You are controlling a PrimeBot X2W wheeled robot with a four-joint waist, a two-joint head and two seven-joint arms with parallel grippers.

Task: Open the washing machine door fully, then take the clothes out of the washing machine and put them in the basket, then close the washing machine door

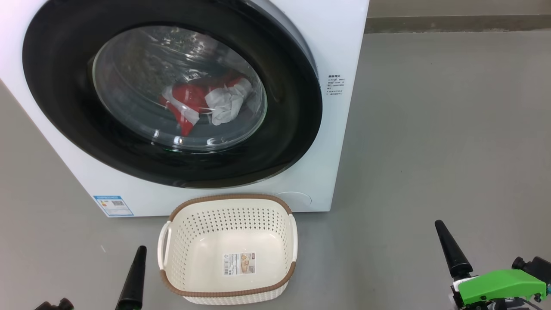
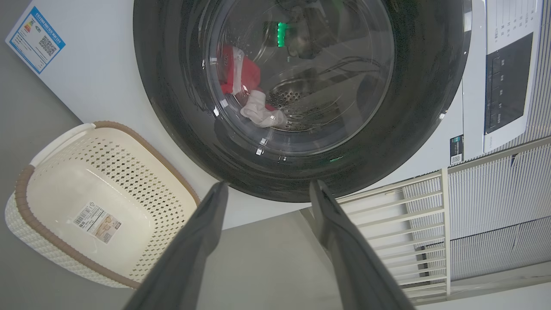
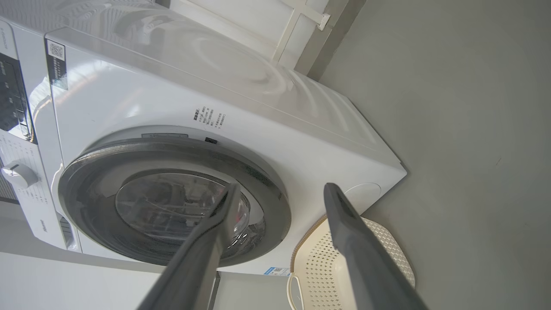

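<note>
Grey floor (image 1: 430, 129), washer (image 1: 340, 51) on it. Door (image 1: 64, 86) not yet open: stiff, glossy, prob. grab at rim. Clothes (image 1: 206, 103) inside washer: soft, light. Basket (image 1: 228, 200) before washer. L gripper (image 2: 267, 189), R gripper (image 3: 280, 191): jaws apart, empty.

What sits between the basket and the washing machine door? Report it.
A bare strip of the washing machine's white front panel, between the basket's rim and the washing machine door. Nothing else sits there; head and left wrist views show it.
</note>
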